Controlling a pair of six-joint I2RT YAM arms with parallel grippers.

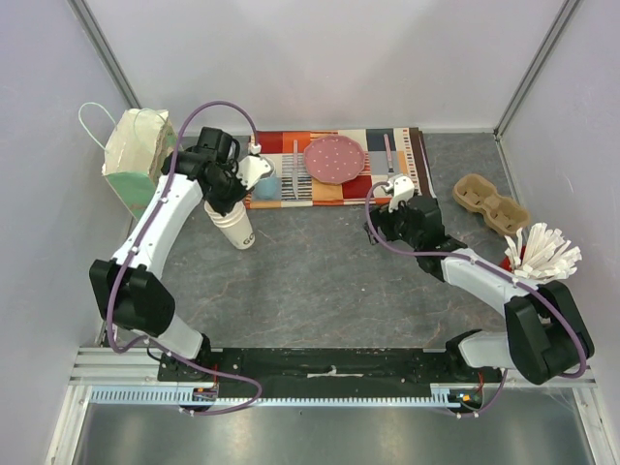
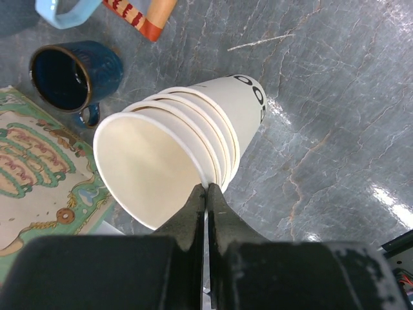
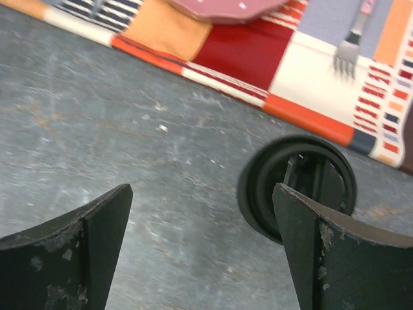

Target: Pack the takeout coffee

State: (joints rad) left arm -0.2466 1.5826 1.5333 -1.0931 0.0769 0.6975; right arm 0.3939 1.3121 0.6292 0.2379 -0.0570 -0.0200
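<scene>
The stack of paper cups (image 2: 193, 135), four or so nested with the dark mark on the outermost, stands toward the far left corner of the tabletop (image 1: 320, 281). It is just in front of the left end of the placemat (image 1: 344, 192) and beside the paper bag (image 1: 136, 155), with a navy mug (image 2: 74, 74) close by. The left tool (image 2: 206, 190) is closed to a sliver on the rim of the stack. How many cup walls lie between its fingers is hard to tell from the wrist view: perhaps only the innermost, perhaps more.

The black lid (image 3: 297, 187) lies flat on the tabletop just in front of the placemat. The right tool (image 3: 200, 226) hangs low beside it, fingers spread wide and holding nothing.

The step looks like freeing one cup. It would go best as a slow pull straight along the stack's axis, since nested paper cups cling and the whole stack may rise together. Any sideways drag would likely crease the thin rim or tip the stack toward the mug. The cardboard cup carrier (image 1: 491, 203) waits near the far right edge.
</scene>
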